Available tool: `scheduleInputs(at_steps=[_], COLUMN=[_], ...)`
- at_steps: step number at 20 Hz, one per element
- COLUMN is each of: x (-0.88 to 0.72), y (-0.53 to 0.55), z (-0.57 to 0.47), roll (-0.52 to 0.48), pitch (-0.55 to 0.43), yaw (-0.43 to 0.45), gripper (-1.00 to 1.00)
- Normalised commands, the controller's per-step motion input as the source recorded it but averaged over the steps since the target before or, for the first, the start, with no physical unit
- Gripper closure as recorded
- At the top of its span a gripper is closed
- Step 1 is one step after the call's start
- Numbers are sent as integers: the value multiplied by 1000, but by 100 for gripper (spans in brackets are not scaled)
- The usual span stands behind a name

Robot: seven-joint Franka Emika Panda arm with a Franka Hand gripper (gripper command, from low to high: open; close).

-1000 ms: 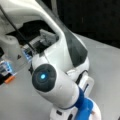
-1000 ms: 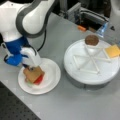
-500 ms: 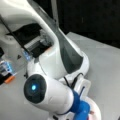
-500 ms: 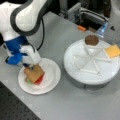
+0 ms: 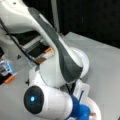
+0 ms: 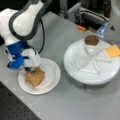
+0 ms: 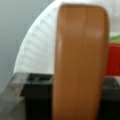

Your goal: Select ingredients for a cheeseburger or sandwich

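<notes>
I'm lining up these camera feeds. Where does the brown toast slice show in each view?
Front view, arm close up: toast not visible; the arm fills the picture.
Front view, whole table: toast on the white plate, lower left, under the pincer.
Wrist view: toast upright, centre.
Shared landmark: the white plate.
</notes>
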Motion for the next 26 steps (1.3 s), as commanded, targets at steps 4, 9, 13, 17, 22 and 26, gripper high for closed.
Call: scheduleInputs(at_steps=[4,9,13,17,22,26], x=[226,207,202,181,147,121], y=[-231,-237,-236,-228,-207,-170], z=[24,26,29,40,22,9], roll=[250,245,242,251,312,330], pitch=[-52,-30,-22,-14,-24,-24], yaw=[94,111,124,133,134,125], gripper=[100,100,100,100,-100,-100])
